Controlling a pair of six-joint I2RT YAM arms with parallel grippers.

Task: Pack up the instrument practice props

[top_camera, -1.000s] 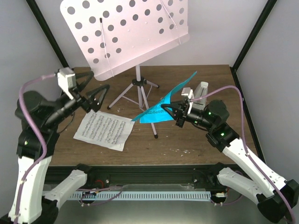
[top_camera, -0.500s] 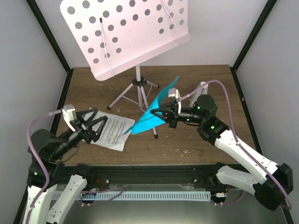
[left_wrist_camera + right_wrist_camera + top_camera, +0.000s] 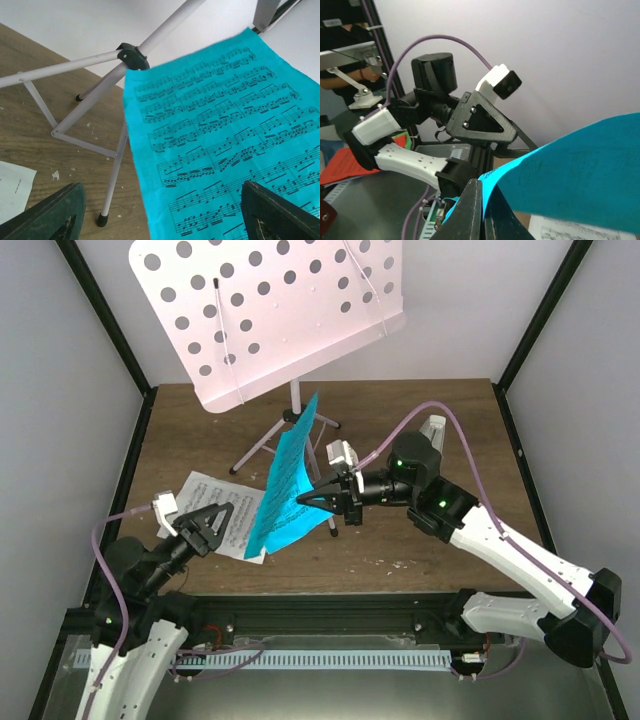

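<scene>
The pale pink music stand (image 3: pixel 270 310) stands at the back on thin tripod legs (image 3: pixel 262 445); the legs also show in the left wrist view (image 3: pixel 100 95). My right gripper (image 3: pixel 306 500) is shut on the edge of a teal sheet of music (image 3: pixel 285 485) and holds it almost upright above the table; the pinch shows in the right wrist view (image 3: pixel 483 207). My left gripper (image 3: pixel 222 523) is open and empty, just left of the teal sheet (image 3: pixel 225 140), which is beyond its fingers (image 3: pixel 52 215). A small white metronome (image 3: pixel 432 427) is mostly hidden behind my right arm.
A loose white page of music (image 3: pixel 215 508) lies flat on the brown table (image 3: pixel 420 540) under my left gripper, and its corner shows in the left wrist view (image 3: pixel 12 190). Black frame posts (image 3: pixel 535 330) stand at the back corners.
My right gripper has carried the teal sheet leftward and swung it upright. My left arm has drawn back toward the near edge and now faces the sheet.
</scene>
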